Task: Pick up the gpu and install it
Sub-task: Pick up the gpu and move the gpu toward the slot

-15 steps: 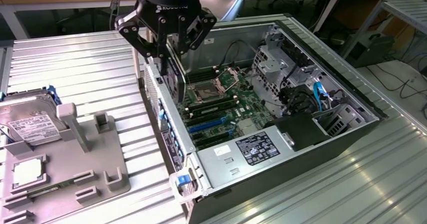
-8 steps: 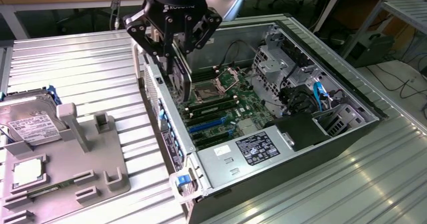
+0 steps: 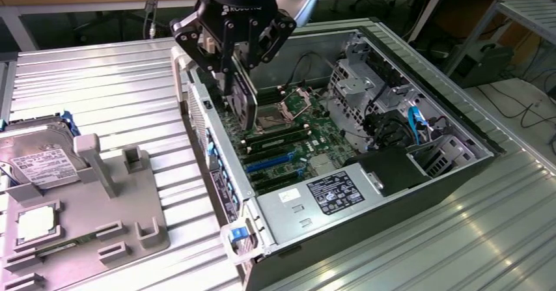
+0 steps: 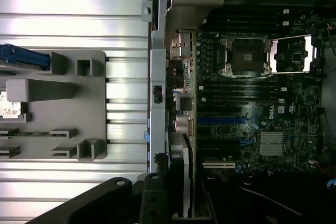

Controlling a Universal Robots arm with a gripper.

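While the hand (image 3: 234,69) hangs over the open case (image 3: 408,56), its fingers are narrowed onto the gpu (image 3: 243,105) and hold it clear of everything below. The card is held on edge, long axis roughly level along the rear wall, so it reaches out from the grip toward the exterior view's near side.

In the exterior view its near end hovers above the board (image 3: 300,144), by the socket (image 3: 271,118) and close to the case wall on the exterior view's left. The slots (image 3: 265,164) lie below it and a little nearer, not touched.

From the wrist view the gpu (image 4: 181,177) is seen on edge, just beside the rear wall (image 4: 157,77), level with the wall ends of the blue slot (image 4: 220,120) and the white slot (image 4: 218,164). Its thin edge seems to run across the slots' length, not along it, though so steep a view makes this hard to be sure of.

On the counter (image 3: 113,83), well apart on the exterior view's left, stand the grey tray (image 3: 130,219) and the hard drive (image 3: 39,154). The card is not seated.
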